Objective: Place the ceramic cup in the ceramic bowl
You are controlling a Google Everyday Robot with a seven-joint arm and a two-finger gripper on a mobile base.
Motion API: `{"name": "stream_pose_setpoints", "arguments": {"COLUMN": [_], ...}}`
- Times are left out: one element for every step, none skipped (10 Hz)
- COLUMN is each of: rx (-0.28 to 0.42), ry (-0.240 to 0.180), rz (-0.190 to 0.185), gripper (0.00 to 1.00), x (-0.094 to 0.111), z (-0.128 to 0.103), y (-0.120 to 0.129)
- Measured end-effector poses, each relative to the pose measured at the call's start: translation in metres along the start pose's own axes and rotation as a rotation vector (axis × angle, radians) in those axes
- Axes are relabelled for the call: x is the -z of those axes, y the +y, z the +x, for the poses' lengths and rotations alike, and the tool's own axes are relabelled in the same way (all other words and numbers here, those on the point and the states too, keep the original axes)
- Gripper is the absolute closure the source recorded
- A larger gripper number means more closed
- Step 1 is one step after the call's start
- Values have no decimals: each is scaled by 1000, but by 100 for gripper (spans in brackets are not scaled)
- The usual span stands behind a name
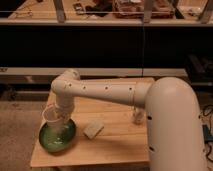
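Over the ceramic bowl (56,137), the jaws (56,119) release the ceramic cup (52,116); no writing legible.

The table (115,140) is pale wood, matt, with plank lines showing. The bowl (56,137), lower left, has a glossy green glaze that catches light. The cup (51,116) just above it looks smooth and white, being released at the gripper (59,119). The arm (105,92) is smooth white plastic. The block (93,130) at centre looks matt and pale.
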Motion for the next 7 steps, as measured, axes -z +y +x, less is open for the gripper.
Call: {"name": "stream_pose_setpoints", "arguments": {"rx": [-5,-12,-19,-15,-3,14,23], "ry": [7,12,9,4,5,5,9], "rz": [-14,-17,-17,-20,-33,-53,-60], "gripper": [60,52,40,30,24,20,20], "x": [-6,-11,-21,-29,-33,-38,-38], "z": [2,3,1,-4,-7,-11,-13], "y": [2,4,4,2,0,-1,-4]}}
